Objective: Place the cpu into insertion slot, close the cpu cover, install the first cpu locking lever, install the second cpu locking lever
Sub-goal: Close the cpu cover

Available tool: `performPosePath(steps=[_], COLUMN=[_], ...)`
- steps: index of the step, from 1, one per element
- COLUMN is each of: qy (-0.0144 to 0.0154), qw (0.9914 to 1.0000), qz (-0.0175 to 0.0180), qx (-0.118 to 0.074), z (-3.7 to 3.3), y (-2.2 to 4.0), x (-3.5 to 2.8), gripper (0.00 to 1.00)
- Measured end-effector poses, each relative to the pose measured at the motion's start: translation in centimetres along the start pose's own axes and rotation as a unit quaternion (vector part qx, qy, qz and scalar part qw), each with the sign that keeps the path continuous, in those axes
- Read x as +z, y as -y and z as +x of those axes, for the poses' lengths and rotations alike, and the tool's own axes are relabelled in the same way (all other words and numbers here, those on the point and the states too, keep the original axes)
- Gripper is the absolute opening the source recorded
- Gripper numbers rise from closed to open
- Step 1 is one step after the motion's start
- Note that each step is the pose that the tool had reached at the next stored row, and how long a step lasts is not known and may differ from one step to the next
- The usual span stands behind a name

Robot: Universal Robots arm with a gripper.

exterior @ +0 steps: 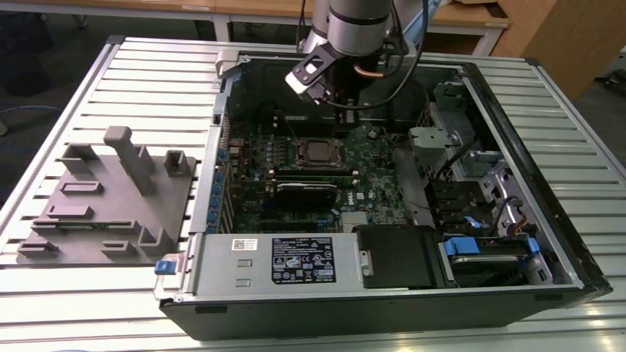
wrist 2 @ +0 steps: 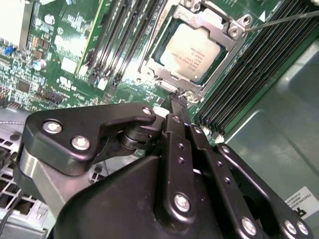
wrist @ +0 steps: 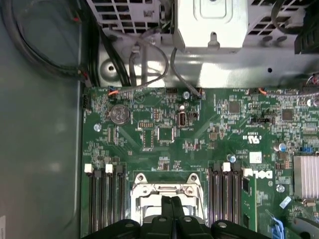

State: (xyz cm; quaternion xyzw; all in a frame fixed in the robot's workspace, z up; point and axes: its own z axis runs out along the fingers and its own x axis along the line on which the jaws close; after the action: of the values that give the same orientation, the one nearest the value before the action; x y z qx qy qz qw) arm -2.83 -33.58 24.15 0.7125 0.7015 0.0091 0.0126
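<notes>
Looking down in the exterior view: the open case [exterior: 342, 319] lies on the counter [exterior: 88, 308], with a grey fixture [exterior: 108, 198] beside it, toward the counter's edge on the exterior view's left. The arm [exterior: 357, 22] hangs over the case's far wall. The jaws are above the board [exterior: 377, 183], just past the cpu [exterior: 316, 152], which sits near the board's middle.

Over to the second wrist view, and here's the close look. The cpu [wrist 2: 194, 52] is seated in the slot [wrist 2: 160, 59], silver top up, and the cover [wrist 2: 204, 17] is folded down around it. The jaws are pressed together with nothing between them, tips right at the cover's near edge; touching or not, I can't tell. A thin rod [wrist 2: 286, 19] runs from the cover's corner out over the memory slots [wrist 2: 124, 35].

First wrist view now: the jaws are shut tight over the cover [wrist: 164, 189], memory slots [wrist: 104, 199] on both sides, and the board [wrist: 149, 149] stretches away to the case wall.
</notes>
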Motion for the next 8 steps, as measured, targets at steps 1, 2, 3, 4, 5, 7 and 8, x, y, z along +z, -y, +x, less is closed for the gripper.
performPosePath(steps=[1,2,3,4,5,7,8], qy=[0.0000,0.0002,0.0003,0.0002,0.0002,0.0002,0.0002], qw=[1.00000,0.99999,0.99998,0.99998,0.99997,0.99996,0.99995], qz=[0.0029,0.0048,0.0058,0.0066,0.0073,0.0089,0.0097], qx=[0.000,0.000,0.000,0.000,0.000,0.000,0.000], z=[0.00,0.00,0.00,0.00,0.00,0.00,0.00], y=[0.00,0.00,0.00,0.00,0.00,0.00,0.00], x=[0.01,0.02,0.01,0.01,0.02,0.02,0.02], gripper=[0.10,0.10,0.10,0.10,0.10,0.10,0.10])
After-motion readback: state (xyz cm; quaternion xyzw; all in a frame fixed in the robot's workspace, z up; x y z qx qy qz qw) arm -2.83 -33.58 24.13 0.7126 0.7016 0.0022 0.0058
